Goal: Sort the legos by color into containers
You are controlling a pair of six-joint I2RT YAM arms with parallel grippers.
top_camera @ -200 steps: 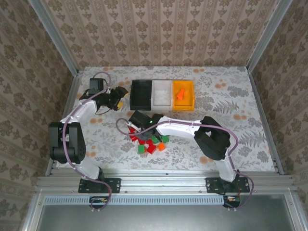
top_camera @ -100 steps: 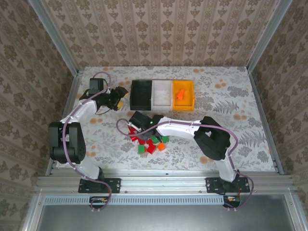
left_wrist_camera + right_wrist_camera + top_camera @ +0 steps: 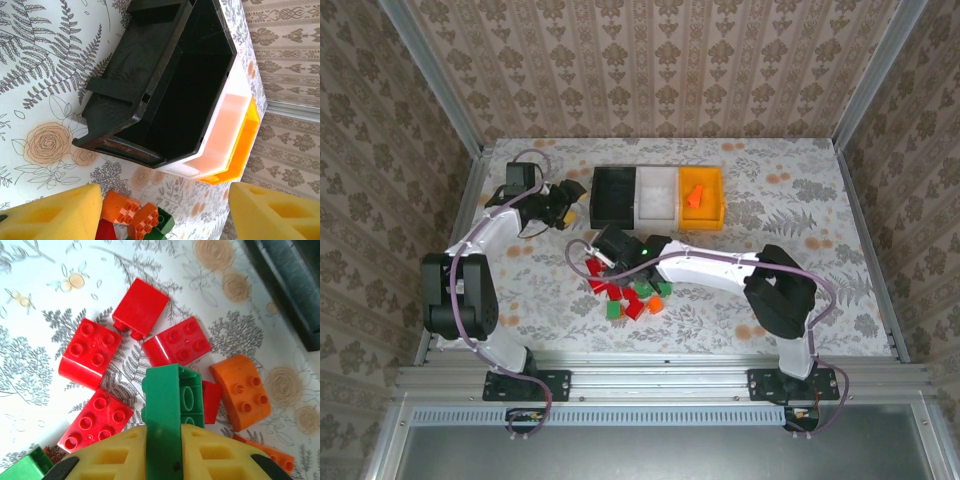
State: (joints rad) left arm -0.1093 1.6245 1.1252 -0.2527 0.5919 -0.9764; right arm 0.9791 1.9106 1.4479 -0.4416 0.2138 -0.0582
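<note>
Over the lego pile (image 3: 625,295), the right pincer (image 3: 162,439) clamps a green brick (image 3: 172,395); the left pincer (image 3: 565,203) gapes released beside the black bin (image 3: 125,75).

1. We can read no text, label, brand, number or sign in any of the views.
2. The legos (image 3: 90,352) show us plain studs and smooth faces, and so does the green lego (image 3: 165,410) nearest the right wrist camera.
3. The walls of the containers (image 3: 165,85) look unmarked to us.
4. The counter (image 3: 800,210) and the far wall (image 3: 660,70) bear printed flowers, ferns and ornaments, not lettering.
</note>
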